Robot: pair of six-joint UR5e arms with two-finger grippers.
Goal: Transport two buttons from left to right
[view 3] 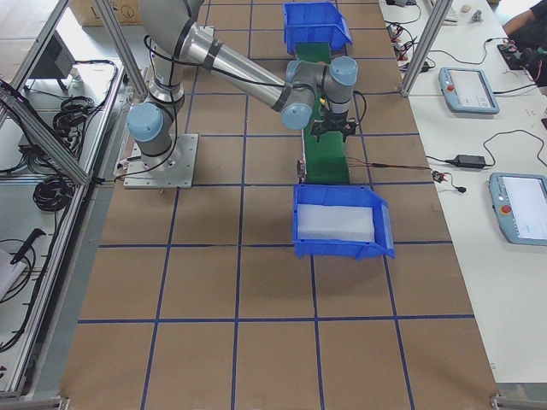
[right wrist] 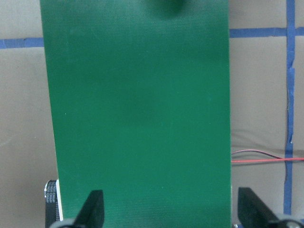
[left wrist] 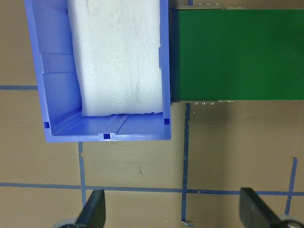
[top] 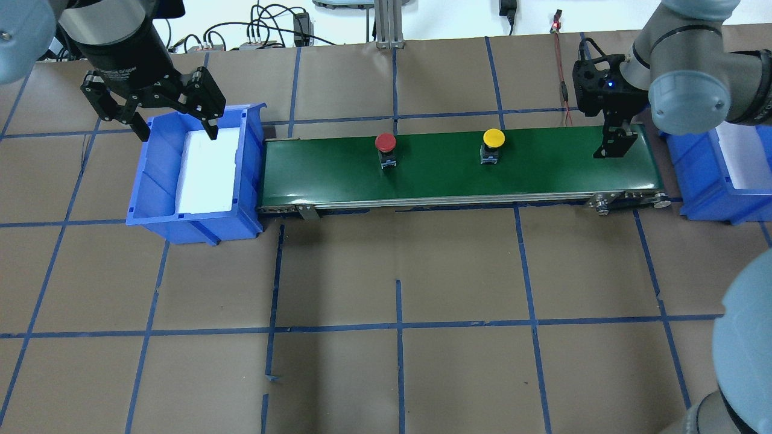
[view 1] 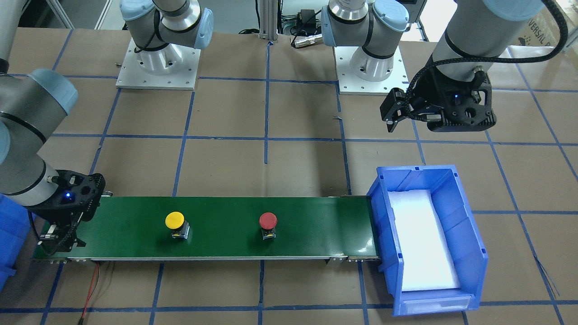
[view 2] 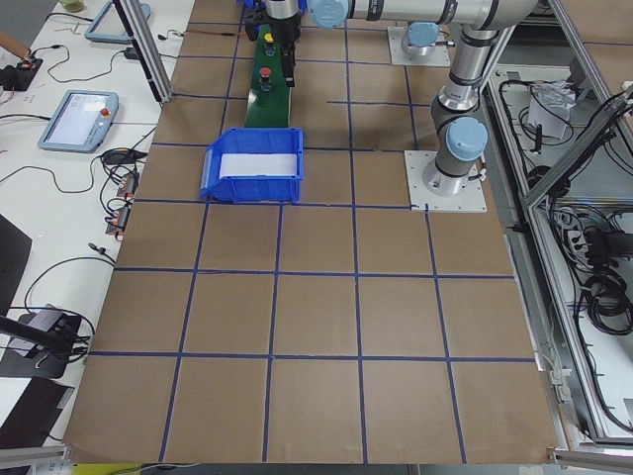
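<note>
**Brown-papered tabletop [view 1: 226, 113] — topple risk ahead**

Front view: yellow-capped push-button [view 1: 174, 220] and red-capped push-button [view 1: 268, 220] stand upright, apart, on the green conveyor belt [view 1: 325, 221]. A jolt could tip them short of the blue plastic bin [view 1: 472, 234].

Overhead: left gripper [top: 178, 134] hovers above that bin.

Wrist views: both grippers wide, empty — right gripper [right wrist: 171, 211] over bare belt.

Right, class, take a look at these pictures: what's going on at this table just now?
Two robot arms tend a green conveyor belt. Neither holds anything. The red button and the yellow button stand upright on the belt, red nearer the robot's left. The left end effector hangs open above the left blue bin; the right end effector hangs open over the belt's other end, beside the right blue bin.
</note>
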